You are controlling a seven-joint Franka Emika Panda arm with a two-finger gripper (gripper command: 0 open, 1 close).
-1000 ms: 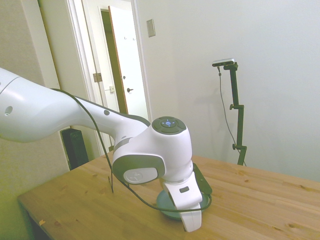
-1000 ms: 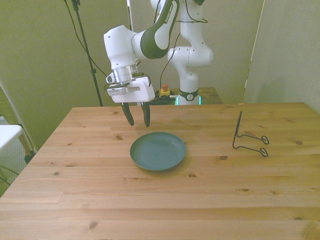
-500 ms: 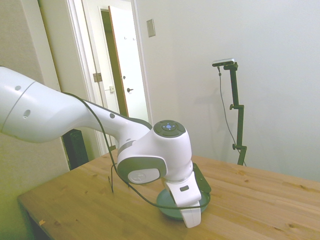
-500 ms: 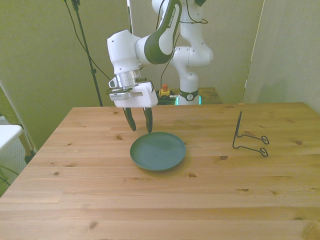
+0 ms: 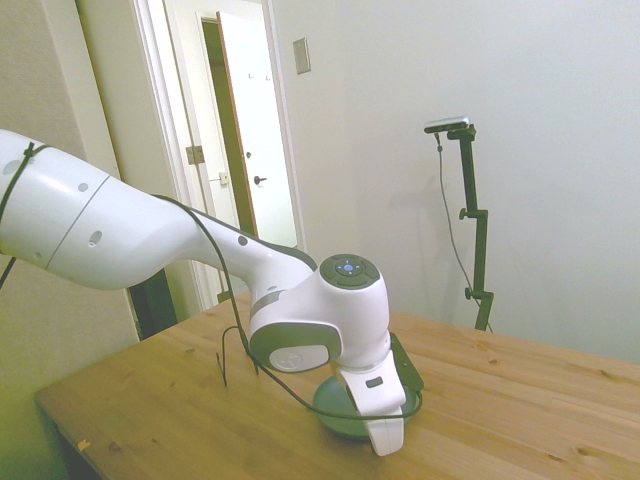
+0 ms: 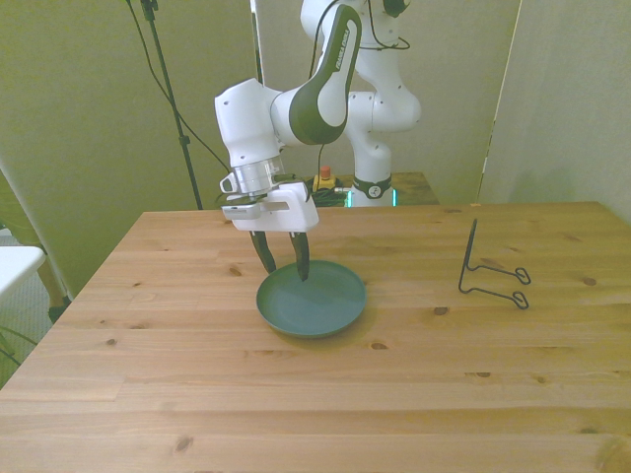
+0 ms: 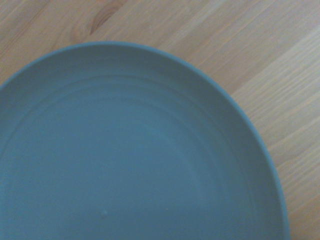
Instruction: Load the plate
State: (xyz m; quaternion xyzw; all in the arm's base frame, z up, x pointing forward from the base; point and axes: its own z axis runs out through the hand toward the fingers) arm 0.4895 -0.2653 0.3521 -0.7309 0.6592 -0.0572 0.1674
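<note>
No text, label, brand, number or sign is showing legibly in any of the views. The small marks on the white arm (image 5: 180, 235) are appearing too small and blurred to read, and the plate (image 7: 125, 150) and the desk (image 6: 414, 384) are bearing no writing.

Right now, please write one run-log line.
gripper: open, straddling plate's far rim | plate: flat on table, empty | wire stand: untouched
</note>
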